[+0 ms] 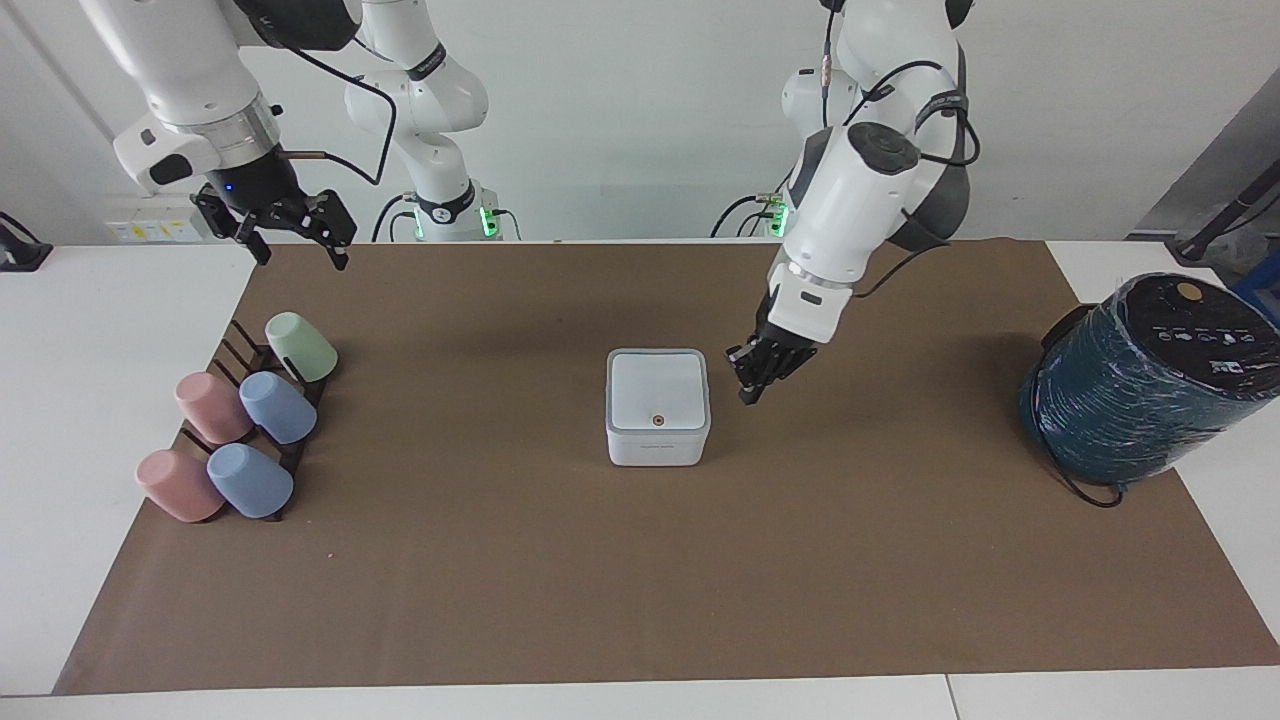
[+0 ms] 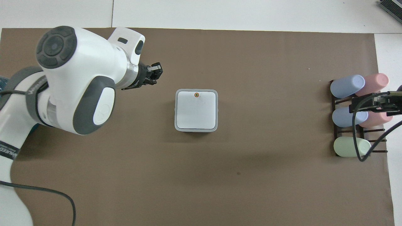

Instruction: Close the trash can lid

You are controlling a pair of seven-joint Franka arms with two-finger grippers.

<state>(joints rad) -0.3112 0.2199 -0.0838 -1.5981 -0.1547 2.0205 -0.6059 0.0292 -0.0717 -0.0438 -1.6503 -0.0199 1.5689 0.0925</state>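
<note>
Right gripper (image 1: 290,235) is hanging over the table corner above the cup rack (image 1: 262,400), fingers spread, holding nothing, arm waiting. Small white cube-shaped plastic trash can (image 1: 657,440) is sitting mid-mat, white square lid (image 1: 657,388) lying flat. Left gripper (image 1: 752,388) is hovering just beside it, fingers together, touching nothing.

Both arms (image 1: 850,190) are glossy white with dark grey joint covers, black grippers (image 1: 757,375), and loose black cables (green lights glow at the bases).
</note>
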